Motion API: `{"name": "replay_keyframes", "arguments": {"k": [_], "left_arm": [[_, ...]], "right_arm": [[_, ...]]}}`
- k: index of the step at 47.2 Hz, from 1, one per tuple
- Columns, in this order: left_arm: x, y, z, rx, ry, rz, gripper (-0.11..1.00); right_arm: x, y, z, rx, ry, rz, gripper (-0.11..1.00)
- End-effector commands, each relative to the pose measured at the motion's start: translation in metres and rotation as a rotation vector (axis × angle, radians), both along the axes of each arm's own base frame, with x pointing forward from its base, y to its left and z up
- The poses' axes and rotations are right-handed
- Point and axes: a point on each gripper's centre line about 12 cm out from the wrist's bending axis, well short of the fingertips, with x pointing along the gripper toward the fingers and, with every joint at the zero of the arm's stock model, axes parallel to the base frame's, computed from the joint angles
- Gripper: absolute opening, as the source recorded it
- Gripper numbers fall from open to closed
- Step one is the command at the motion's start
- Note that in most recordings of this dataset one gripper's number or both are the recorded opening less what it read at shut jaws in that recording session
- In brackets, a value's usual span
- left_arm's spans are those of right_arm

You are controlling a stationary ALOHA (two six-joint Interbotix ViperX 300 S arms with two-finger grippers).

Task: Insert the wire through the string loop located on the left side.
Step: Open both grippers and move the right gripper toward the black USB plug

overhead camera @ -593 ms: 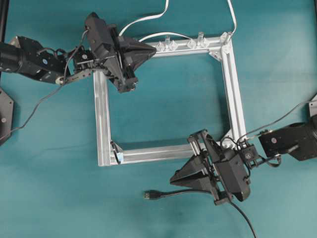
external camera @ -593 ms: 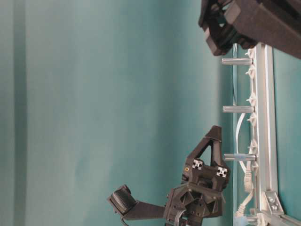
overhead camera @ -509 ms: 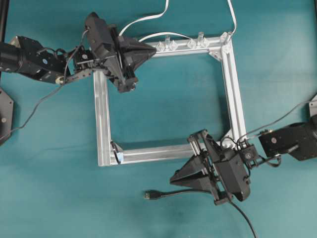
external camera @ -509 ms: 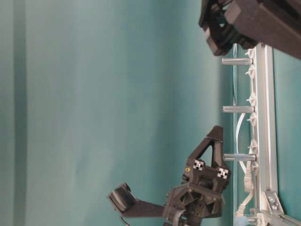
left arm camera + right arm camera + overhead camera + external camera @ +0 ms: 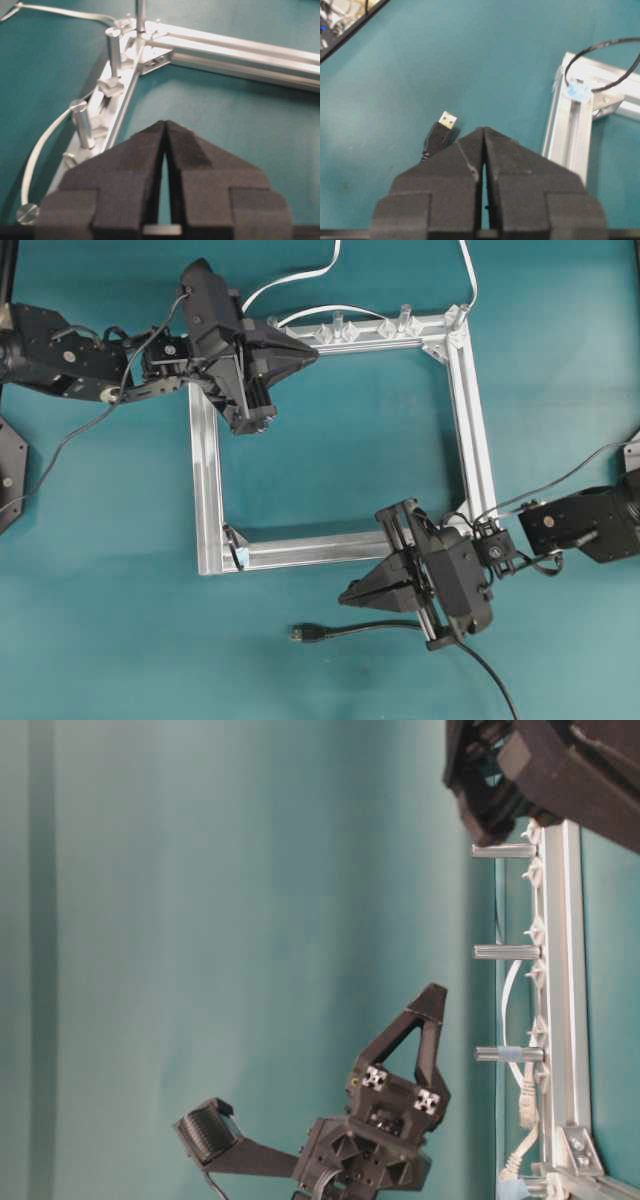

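Currently wire (image 5: 345, 631) lies free on table near front edge, plug (image 5: 440, 134) just beside right gripper (image 5: 352, 597), fingers pressed together, empty. Left gripper (image 5: 308, 353) same, over frame's far-left corner. String loop (image 5: 600, 67) at frame's near-left corner. Risk: closed fingers push plug away, no grasp.

This looks like a robotics lab test station. A counter (image 5: 560, 360) covered in plain teal sheeting carries a square aluminium extrusion frame (image 5: 205, 490) with small posts and clear clips, and a teal backdrop (image 5: 200, 920) rises behind it. Past the right tool (image 5: 483, 131), at the far left edge, sits a bench corner cluttered with electronics (image 5: 340, 17).
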Motion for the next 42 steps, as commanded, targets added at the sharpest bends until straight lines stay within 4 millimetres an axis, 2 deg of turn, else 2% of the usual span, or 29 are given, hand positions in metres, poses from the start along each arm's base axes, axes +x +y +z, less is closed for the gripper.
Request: {"name": "replay_keyframes", "arguments": {"k": [1,13,15,19,24,30,33,35,42], "left_arm": [[0.000,-0.002,0.013,0.006,-0.019,-0.006,0.00],[-0.005,-0.004,0.014,-0.015,0.040,-0.011,0.01],[-0.006,-0.005,0.015,-0.016,0.045,-0.013,0.08],[-0.007,-0.005,0.017,-0.022,0.051,-0.013,0.30],[-0.008,-0.006,0.020,-0.022,0.059,-0.015,0.57],[-0.012,-0.007,0.022,-0.025,0.068,-0.016,0.84],[-0.013,-0.008,0.023,-0.026,0.071,-0.018,0.87],[-0.014,-0.008,0.024,-0.026,0.072,-0.019,0.87],[-0.017,-0.011,0.026,-0.026,0.072,-0.023,0.88]], "right_arm": [[0.005,0.002,0.011,0.045,-0.005,-0.010,0.00],[0.010,0.004,0.012,0.042,0.026,-0.009,0.00],[0.011,0.004,0.013,0.038,0.023,-0.008,0.00],[0.011,0.004,0.013,0.031,0.021,-0.006,0.03],[0.013,0.003,0.015,0.032,0.016,-0.013,0.24],[0.016,0.003,0.017,0.025,0.013,-0.015,0.62],[0.016,0.003,0.017,0.023,0.009,-0.015,0.79],[0.016,0.003,0.017,0.020,0.008,-0.015,0.86],[0.018,0.003,0.019,0.015,0.004,-0.024,0.86]]}}
